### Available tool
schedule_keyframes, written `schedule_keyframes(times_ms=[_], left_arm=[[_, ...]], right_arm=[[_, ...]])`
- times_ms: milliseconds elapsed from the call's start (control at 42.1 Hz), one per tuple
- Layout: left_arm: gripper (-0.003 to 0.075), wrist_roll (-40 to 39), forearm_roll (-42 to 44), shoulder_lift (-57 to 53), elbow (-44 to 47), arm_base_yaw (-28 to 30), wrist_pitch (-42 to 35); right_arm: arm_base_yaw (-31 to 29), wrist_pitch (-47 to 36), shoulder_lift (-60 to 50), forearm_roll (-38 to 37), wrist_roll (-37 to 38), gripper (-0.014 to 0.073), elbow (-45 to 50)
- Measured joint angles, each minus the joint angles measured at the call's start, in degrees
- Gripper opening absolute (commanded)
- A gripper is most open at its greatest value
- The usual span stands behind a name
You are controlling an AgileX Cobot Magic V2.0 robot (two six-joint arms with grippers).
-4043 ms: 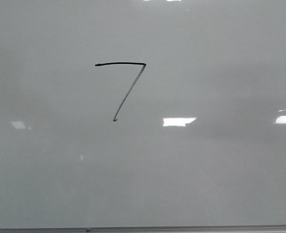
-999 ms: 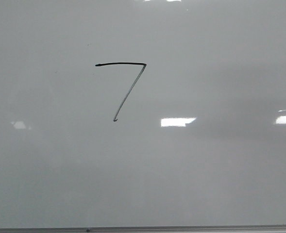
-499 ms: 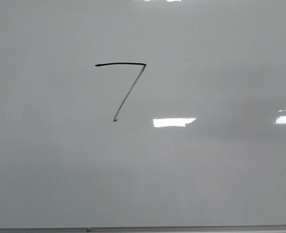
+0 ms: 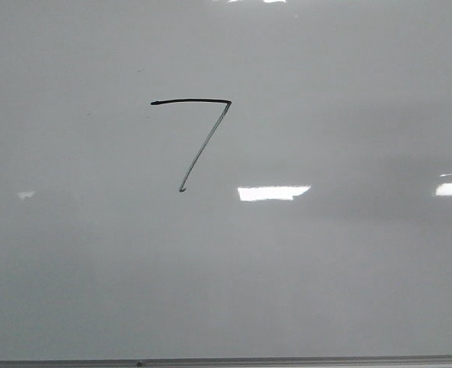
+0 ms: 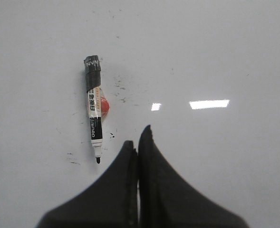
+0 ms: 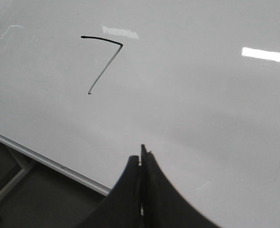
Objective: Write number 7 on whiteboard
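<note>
Front view: whiteboard (image 4: 348, 291) filled nearly the whole shot, thin grey frame edge along 6 o'clock. The number 7 (image 4: 197, 130) sat up and left of centre, around 11 o'clock. Dark top bar, fainter slanted downstroke ending in a small hook. Bright glare patch (image 4: 273, 192) just right of the stroke's lower end, a second one at the 3 o'clock edge, a faint one at 9 o'clock. No arm or gripper visible here.

Left wrist view: left gripper (image 5: 138, 147) had its black fingers pressed together, nothing between them. A marker pen (image 5: 93, 108) lay flat on the board surface (image 5: 225, 47) at roughly 10 o'clock from the fingertips, apart from them. It was uncapped, black tip toward the gripper side, black end piece away from it, white label with black print on the barrel. Small orange-red blob touching the barrel's side; couldn't tell what it was. Scattered ink specks and smudges on the board around the pen.

Right wrist view: right gripper (image 6: 140, 159) also closed on itself, empty. The 7 (image 6: 104, 59) was at about 11 o'clock from the fingertips, well apart. Board (image 6: 216, 118) frame edge ran diagonally at the 7 to 8 o'clock corner, dark floor and a grey support strut beyond it.
</note>
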Motion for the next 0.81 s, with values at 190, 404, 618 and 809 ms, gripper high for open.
schedule_keyframes(times_ms=[190,404,618,809], left_arm=[[-0.0020,0.00,-0.11,0.00,0.00,0.00,-0.21],[-0.0020,0.00,-0.11,0.00,0.00,0.00,-0.37],[-0.0020,0.00,-0.11,0.00,0.00,0.00,-0.47],[-0.0020,0.00,-0.11,0.00,0.00,0.00,-0.59]], right_arm=[[0.00,0.00,0.00,0.00,0.00,-0.0069,0.00],[0.00,0.00,0.00,0.00,0.00,-0.0069,0.00],[0.00,0.00,0.00,0.00,0.00,-0.0069,0.00],[0.00,-1.21,-0.09,0.00,-0.11,-0.0069,0.40]])
